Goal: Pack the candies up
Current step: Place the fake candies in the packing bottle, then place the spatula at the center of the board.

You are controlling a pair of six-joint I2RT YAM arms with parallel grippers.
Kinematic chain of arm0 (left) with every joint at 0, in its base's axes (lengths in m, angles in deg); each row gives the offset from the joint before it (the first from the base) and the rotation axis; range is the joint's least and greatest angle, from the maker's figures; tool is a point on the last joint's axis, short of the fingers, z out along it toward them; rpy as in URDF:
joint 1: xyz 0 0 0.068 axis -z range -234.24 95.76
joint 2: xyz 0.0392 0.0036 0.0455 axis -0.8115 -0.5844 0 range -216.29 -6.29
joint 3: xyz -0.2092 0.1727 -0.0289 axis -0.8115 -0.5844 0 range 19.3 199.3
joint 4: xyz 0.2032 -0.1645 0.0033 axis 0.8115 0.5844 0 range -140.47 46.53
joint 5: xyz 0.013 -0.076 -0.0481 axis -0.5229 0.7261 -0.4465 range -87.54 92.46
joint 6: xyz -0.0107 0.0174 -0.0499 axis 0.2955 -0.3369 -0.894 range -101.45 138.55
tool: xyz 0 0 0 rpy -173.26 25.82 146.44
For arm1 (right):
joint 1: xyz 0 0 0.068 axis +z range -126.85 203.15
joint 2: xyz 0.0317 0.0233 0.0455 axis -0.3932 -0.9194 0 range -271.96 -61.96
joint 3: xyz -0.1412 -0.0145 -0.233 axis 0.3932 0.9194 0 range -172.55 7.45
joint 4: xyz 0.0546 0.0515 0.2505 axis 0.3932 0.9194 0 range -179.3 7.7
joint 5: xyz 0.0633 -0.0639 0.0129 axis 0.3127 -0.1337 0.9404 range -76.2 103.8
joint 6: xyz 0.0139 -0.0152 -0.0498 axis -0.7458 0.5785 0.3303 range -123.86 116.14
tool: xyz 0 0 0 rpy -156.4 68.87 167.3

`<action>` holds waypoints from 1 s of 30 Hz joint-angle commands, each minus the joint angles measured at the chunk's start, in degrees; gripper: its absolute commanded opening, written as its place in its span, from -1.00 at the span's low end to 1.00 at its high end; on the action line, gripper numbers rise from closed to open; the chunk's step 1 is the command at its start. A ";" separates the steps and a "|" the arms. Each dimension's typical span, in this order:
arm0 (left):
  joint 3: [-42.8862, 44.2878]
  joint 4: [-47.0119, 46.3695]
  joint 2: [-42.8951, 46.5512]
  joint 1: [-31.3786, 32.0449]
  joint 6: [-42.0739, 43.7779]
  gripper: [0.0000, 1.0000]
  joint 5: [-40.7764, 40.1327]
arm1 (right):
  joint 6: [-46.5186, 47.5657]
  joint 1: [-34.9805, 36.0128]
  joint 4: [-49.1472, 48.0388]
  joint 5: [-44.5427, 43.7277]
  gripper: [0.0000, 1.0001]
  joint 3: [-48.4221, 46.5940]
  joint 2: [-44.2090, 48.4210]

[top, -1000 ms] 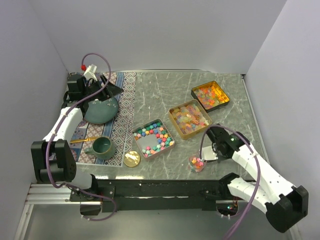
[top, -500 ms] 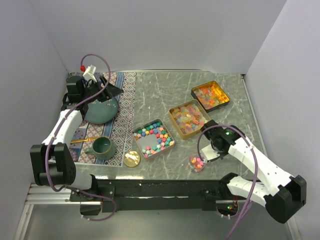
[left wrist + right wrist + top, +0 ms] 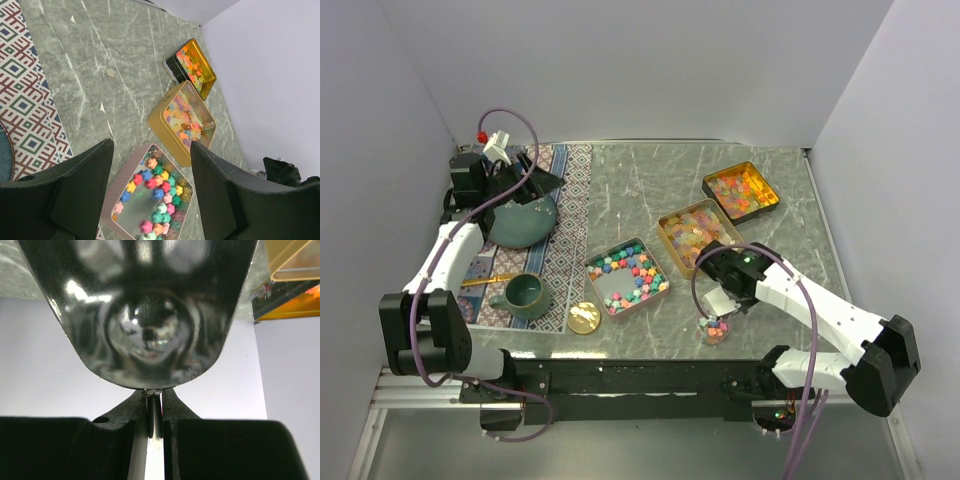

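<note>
Pastel star candies lie in a silver tray at mid-table, also in the left wrist view. A gold tray holds pale candies, and a farther gold tray holds orange-yellow ones. A small clear jar with a few candies stands near the front edge. My right gripper is shut on the handle of a shiny metal scoop, just above and behind the jar. My left gripper is open and empty at the far left, raised above the mat.
A patterned mat at the left carries a teal plate, a teal mug and a thin gold stick. A small gold lid lies beside the mat near the front edge. Walls close in on both sides.
My right gripper has swung left with the scoop, from the jar's right side to just above and behind it. The left arm has hardly moved.
</note>
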 commanded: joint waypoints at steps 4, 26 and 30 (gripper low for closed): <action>0.02 -3.41 2.03 -0.43 -1.22 0.38 0.88 | -0.12 0.56 6.32 -5.41 -1.00 1.53 2.33; 12.05 10.64 -4.48 5.02 5.80 0.38 0.53 | -37.21 -31.06 -13.44 28.06 -1.00 -12.36 -12.51; 13.82 13.90 -6.32 6.34 8.61 0.37 -0.09 | -41.43 -36.34 -15.29 29.04 -1.00 -14.20 -18.04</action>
